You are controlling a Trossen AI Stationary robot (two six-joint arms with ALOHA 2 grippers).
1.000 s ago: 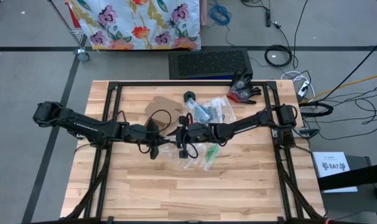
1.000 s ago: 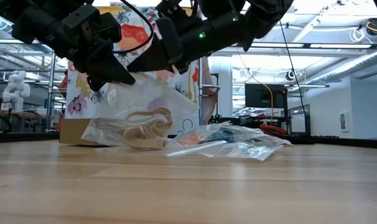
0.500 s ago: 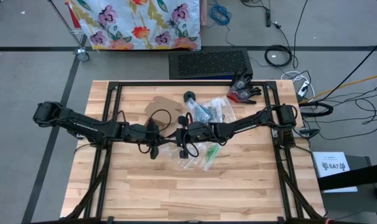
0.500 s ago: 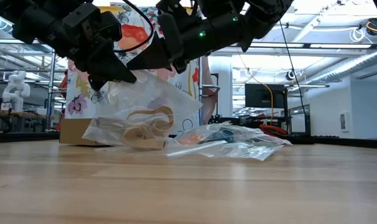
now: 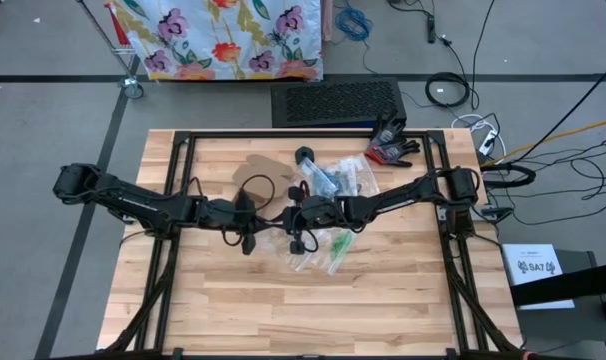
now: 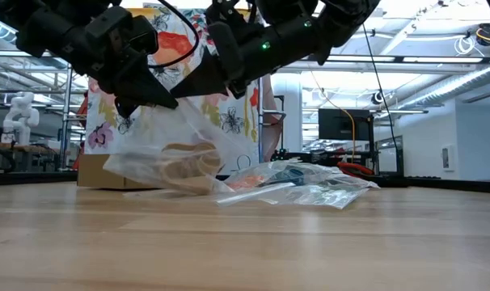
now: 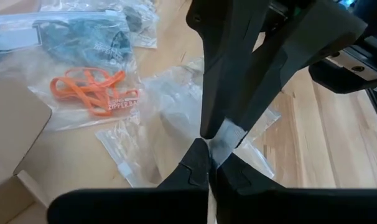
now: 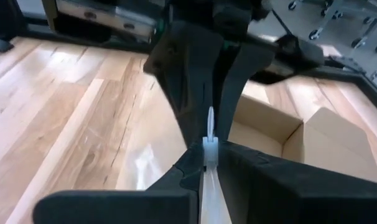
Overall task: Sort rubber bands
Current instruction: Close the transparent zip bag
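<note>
A clear plastic bag [image 6: 171,153] with tan rubber bands [image 6: 183,164] inside hangs over the table's middle, its bottom on the wood. My left gripper [image 5: 269,218] and my right gripper [image 5: 283,215] meet tip to tip at the bag's top edge, each shut on it. In the left wrist view, my left gripper [image 7: 208,163] faces the right fingers [image 7: 226,81]. In the right wrist view, my right gripper [image 8: 208,155] faces the left fingers [image 8: 188,68]. More bags lie behind, one with orange rubber bands [image 7: 92,87] and one with blue rubber bands [image 7: 83,34]. My left gripper pinches the bag's top edge [image 7: 211,144] between its two fingers, coming from the table's left and slanting down. The bag hangs below the fingers, its bottom resting on the table. My right gripper pinches the same top edge, a white strip [image 8: 209,142], between its two fingers. It comes from the table's right, slanting down, right against the left fingertips. The bag hangs below it.
A heap of clear bags [image 5: 335,180] lies behind the grippers and more bags [image 5: 328,248] lie on their near side. An open cardboard box [image 5: 251,175] sits at the far left of the heap. Red-and-black gloves [image 5: 391,148] lie at the far right corner.
My right gripper has shut on the bag's top edge beside the left fingertips. The bag's upper right part, which stood spread out before, has drawn in and now slopes down from the grippers. Its bottom has stayed on the table.
</note>
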